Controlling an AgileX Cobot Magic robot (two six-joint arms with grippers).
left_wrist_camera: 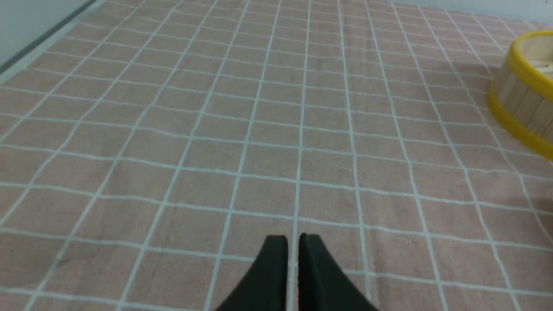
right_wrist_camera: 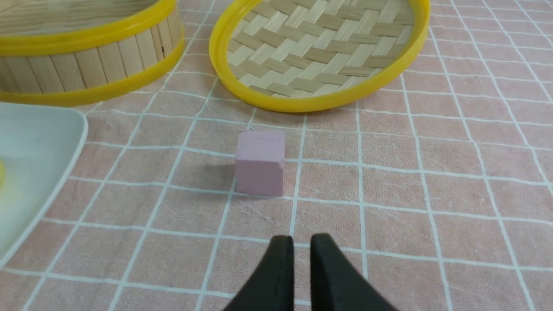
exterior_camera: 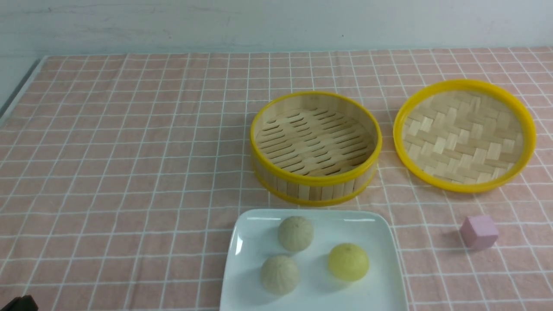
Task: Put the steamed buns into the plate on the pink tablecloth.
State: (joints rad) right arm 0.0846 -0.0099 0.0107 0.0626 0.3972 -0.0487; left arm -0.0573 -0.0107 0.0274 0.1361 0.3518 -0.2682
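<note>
The white square plate (exterior_camera: 376, 242) lies on the pink tablecloth (exterior_camera: 129, 151) at the front centre. On it sit two beige steamed buns (exterior_camera: 295, 233) (exterior_camera: 279, 274) and one yellow bun (exterior_camera: 348, 261). The plate's corner shows in the right wrist view (right_wrist_camera: 39, 142). My left gripper (left_wrist_camera: 293, 242) is shut and empty over bare cloth, far left of the plate. My right gripper (right_wrist_camera: 301, 242) is part open and empty, just short of the pink cube (right_wrist_camera: 260, 163). In the front view only a dark bit of the left arm (exterior_camera: 19, 303) shows at the bottom left corner.
The bamboo steamer basket (exterior_camera: 316, 147) stands empty behind the plate; it also shows in the left wrist view (left_wrist_camera: 525, 86) and the right wrist view (right_wrist_camera: 86, 47). Its woven lid (exterior_camera: 464, 134) lies upturned to its right. The pink cube (exterior_camera: 478, 232) sits right of the plate.
</note>
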